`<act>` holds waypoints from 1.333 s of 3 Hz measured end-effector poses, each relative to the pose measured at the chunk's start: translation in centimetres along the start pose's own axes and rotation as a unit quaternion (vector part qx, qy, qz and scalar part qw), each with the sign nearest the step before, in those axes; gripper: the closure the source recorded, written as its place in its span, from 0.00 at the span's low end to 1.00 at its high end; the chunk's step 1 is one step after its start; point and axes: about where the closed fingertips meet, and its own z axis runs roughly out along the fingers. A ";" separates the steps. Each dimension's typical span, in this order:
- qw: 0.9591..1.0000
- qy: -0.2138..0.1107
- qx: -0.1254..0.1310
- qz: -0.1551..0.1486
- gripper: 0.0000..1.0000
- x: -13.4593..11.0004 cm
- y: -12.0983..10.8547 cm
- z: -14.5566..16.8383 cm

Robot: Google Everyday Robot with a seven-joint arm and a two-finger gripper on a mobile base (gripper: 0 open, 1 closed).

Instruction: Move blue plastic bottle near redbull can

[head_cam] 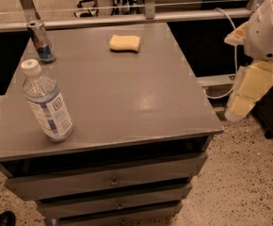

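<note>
The blue plastic bottle (pixel 47 102) stands upright near the front left edge of the grey table top (pixel 127 88). It is clear and bluish, with a white cap and a white-and-blue label. The redbull can (pixel 41 42) stands upright at the back left corner, well behind the bottle. My gripper (pixel 242 98) hangs off the right side of the table, below the white arm (pixel 268 27), pointing down beside the table's right edge. It is far from both the bottle and the can and holds nothing that I can see.
A yellow sponge (pixel 124 43) lies at the back middle of the table. Drawers (pixel 113 180) sit under the top. A metal rail (pixel 127 17) runs behind the table. A white cable (pixel 233 46) hangs at the right, above speckled floor.
</note>
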 end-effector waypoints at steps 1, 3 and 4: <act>0.998 -0.068 -0.012 -0.008 0.00 -4.5 -0.3 2.1; 0.978 -0.204 -0.042 -0.019 0.00 -12.7 0.3 5.9; 0.960 -0.271 -0.064 -0.015 0.00 -16.3 1.5 7.8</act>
